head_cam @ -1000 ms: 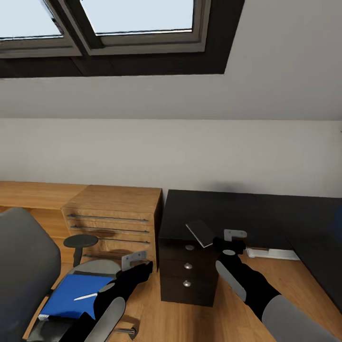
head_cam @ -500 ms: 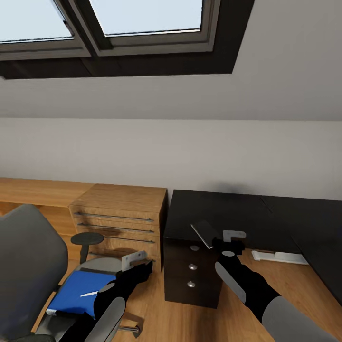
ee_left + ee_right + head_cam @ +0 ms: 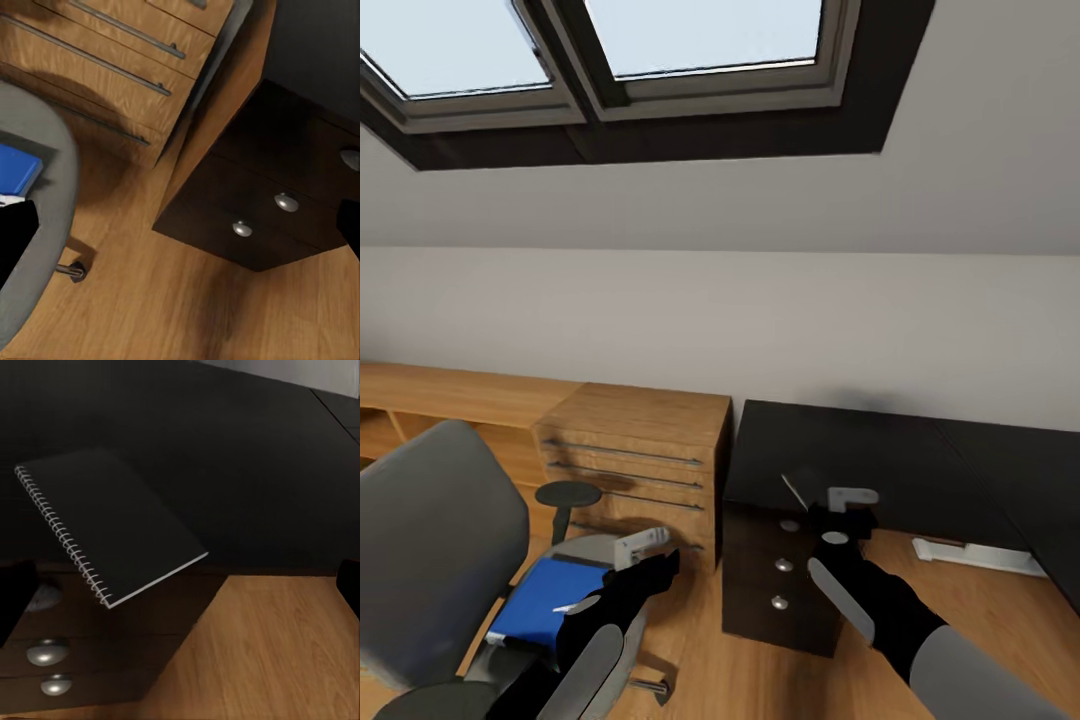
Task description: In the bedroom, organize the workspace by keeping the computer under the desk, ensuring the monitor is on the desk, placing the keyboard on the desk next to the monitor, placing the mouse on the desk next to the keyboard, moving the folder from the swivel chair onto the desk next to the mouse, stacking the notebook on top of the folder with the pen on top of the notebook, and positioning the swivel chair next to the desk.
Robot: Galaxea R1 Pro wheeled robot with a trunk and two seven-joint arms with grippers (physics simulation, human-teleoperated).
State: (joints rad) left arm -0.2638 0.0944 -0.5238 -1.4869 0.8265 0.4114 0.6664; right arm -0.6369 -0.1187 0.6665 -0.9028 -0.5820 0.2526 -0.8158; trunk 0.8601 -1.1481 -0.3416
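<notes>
my right gripper [image 3: 838,516] is open above the notebook [image 3: 112,531] and holds nothing; the dark cover with its wire spiral lies ahead of the fingers on the black desk top, one corner jutting over the front edge. right below it are the three round knobs of the drawer unit [image 3: 778,585]. from my head the notebook [image 3: 794,491] shows only as a thin pale sliver at the fingertips. my left gripper [image 3: 645,549] holds nothing that i can see, and i cannot tell how far its fingers are apart; it hovers just over the near edge of the swivel chair [image 3: 440,560]. the folder [image 3: 545,608] lies flat on the chair seat, just behind and below that left hand, with the pen [image 3: 570,606] resting on top of it. beyond the left gripper stands a low wooden cabinet [image 3: 635,450], beside the desk.
</notes>
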